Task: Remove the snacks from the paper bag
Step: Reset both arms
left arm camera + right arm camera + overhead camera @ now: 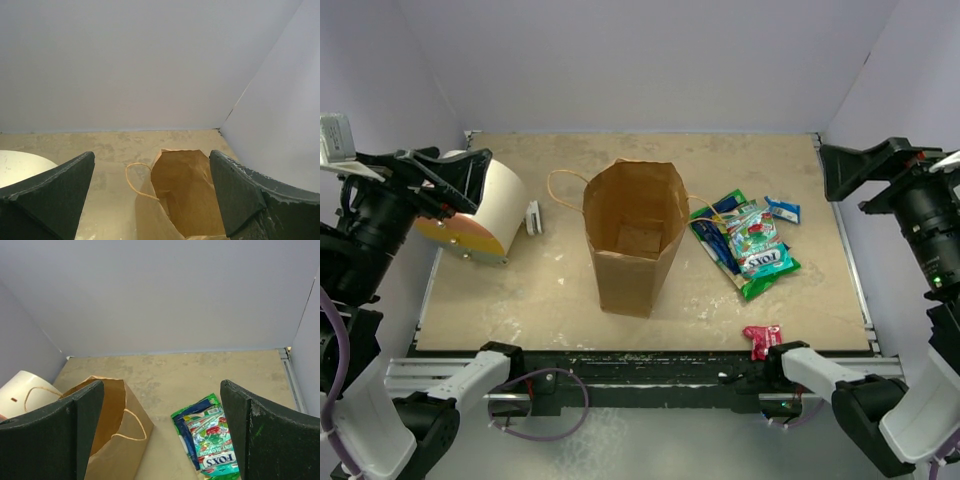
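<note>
Left gripper [152,154] spread wide, above the left edge. Paper bag [630,250] upright mid-bench, mouth open, its bottom showing. Snacks [745,245] piled just right of it, small blue packet [782,209] beside the pile, red packet [761,341] near the front edge. Right gripper [162,385] spread wide, holding nothing.

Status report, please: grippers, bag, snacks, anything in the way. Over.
Left gripper open, right gripper open, both empty. Paper bag upright, no packet seen inside. Snacks lie right of it; red packet near front edge. Cream roll left of bag, apart.
</note>
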Action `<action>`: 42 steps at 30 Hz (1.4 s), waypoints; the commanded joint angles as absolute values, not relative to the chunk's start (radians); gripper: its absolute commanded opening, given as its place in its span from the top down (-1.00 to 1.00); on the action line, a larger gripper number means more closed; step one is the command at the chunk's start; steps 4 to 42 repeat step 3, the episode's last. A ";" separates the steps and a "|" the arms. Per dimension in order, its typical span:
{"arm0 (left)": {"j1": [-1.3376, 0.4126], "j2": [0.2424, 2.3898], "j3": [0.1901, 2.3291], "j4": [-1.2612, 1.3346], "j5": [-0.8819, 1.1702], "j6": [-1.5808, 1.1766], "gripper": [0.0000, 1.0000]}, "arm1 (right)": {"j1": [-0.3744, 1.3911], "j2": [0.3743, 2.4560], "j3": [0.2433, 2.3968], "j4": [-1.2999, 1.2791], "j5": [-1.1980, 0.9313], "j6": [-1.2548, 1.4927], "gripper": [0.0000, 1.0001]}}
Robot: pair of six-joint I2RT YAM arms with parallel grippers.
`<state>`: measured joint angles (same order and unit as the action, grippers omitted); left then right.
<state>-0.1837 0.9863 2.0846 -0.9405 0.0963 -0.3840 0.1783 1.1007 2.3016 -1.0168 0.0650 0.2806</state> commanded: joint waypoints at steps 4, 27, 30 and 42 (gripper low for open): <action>-0.178 0.981 2.073 -0.918 0.081 -0.409 -0.98 | 0.181 1.167 2.409 -1.078 0.057 0.272 -0.99; -0.178 0.981 2.073 -0.918 0.081 -0.409 -0.98 | 0.181 1.167 2.409 -1.078 0.057 0.272 -0.99; -0.178 0.981 2.073 -0.918 0.081 -0.409 -0.98 | 0.181 1.167 2.409 -1.078 0.057 0.272 -0.99; -0.178 0.981 2.073 -0.918 0.081 -0.409 -0.98 | 0.181 1.167 2.409 -1.078 0.057 0.272 -0.99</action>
